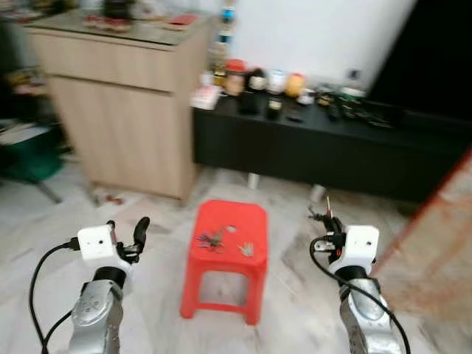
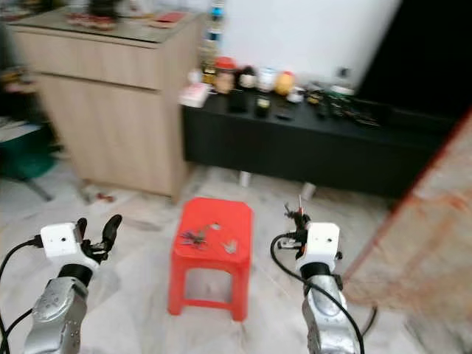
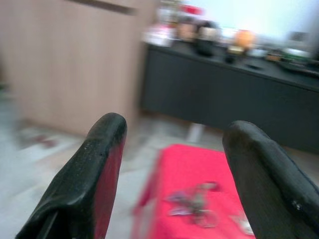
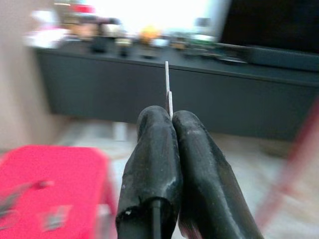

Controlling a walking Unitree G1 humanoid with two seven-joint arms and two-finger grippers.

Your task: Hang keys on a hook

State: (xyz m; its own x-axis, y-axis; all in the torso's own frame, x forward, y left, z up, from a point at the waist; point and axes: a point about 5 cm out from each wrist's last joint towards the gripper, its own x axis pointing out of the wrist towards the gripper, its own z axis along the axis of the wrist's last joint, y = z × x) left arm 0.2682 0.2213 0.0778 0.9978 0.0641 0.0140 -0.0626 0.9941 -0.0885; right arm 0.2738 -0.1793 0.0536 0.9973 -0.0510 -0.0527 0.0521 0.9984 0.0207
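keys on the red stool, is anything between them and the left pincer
Nothing visible. The open left pincer hangs beside the red stool, and only bare floor and stool top lie between it and the keys.

At the centre of the head view we see a red stool (image 1: 225,254) on a pale marbled floor (image 1: 155,295). On its seat lie a dark bunch of keys (image 1: 210,240) and a small pale item (image 1: 245,249) to its right. In the upper right of the frame a long black bench (image 1: 324,147) carries a blurred row of jars and bottles (image 1: 258,81). In the upper left a wooden cabinet (image 1: 122,110) stands on the floor, blurred things on top.
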